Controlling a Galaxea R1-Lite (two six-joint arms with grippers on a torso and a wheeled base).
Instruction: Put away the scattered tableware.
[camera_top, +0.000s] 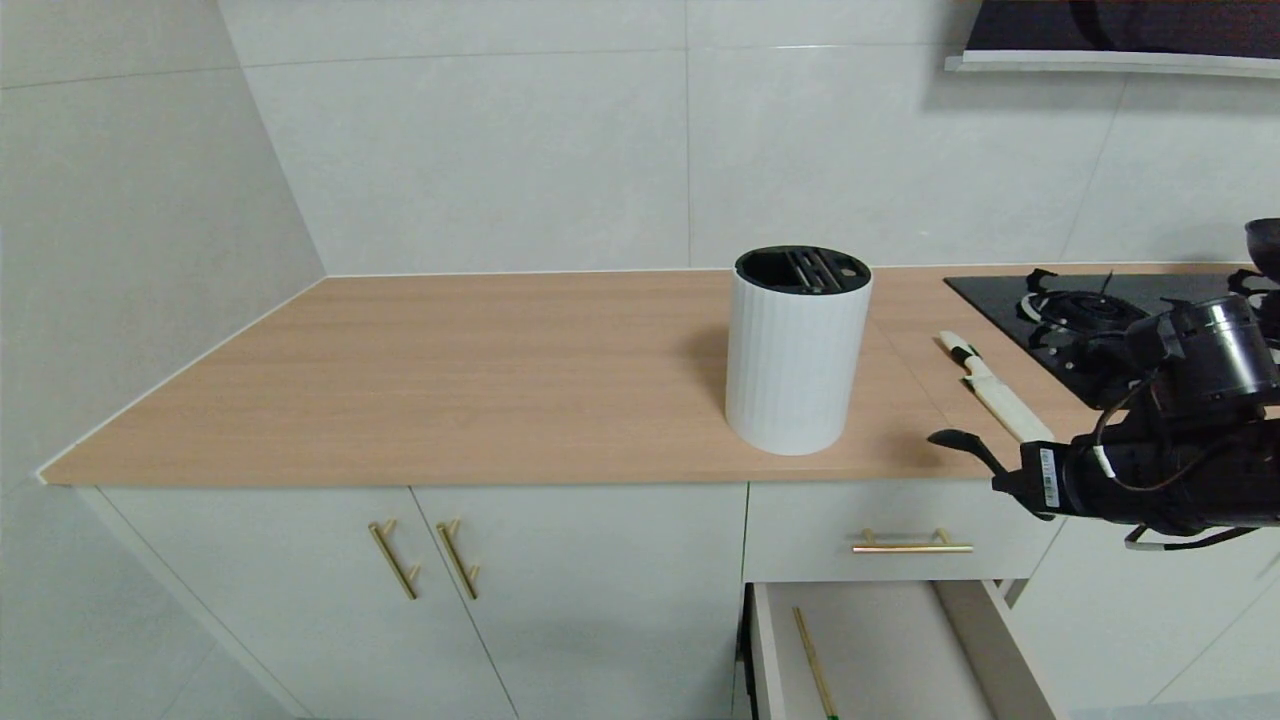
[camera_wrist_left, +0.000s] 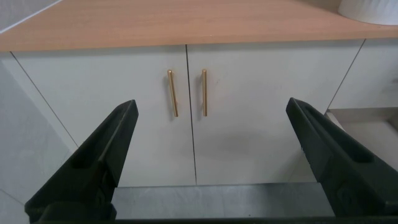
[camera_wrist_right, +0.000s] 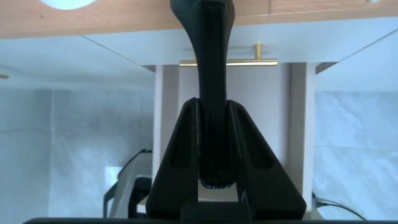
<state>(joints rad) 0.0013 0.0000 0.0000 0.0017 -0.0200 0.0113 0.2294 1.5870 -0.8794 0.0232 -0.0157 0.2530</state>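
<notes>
One long wooden counter (camera_top: 450, 380) ran along the tiled wall, with two cupboard doors (camera_top: 300, 600) beneath it on the left and a black hob (camera_top: 1000, 300) set into its right end. Below the counter's right part an open drawer (camera_top: 890, 640) stood pulled out, with a thin chopstick (camera_top: 812, 660) lying in it near its left wall. A white ribbed holder (camera_top: 795, 370) with a black slotted top stood upright on the counter, and a pale knife (camera_top: 990, 390) lay flat between it and the hob. The right gripper (camera_top: 1020, 480) hung just off the counter's front edge, right of the holder, clamped tight on a black utensil (camera_top: 960, 440) that pointed toward the counter. The left gripper (camera_wrist_left: 211, 112) faced the cupboard doors, fingers spread wide and holding nothing.
</notes>
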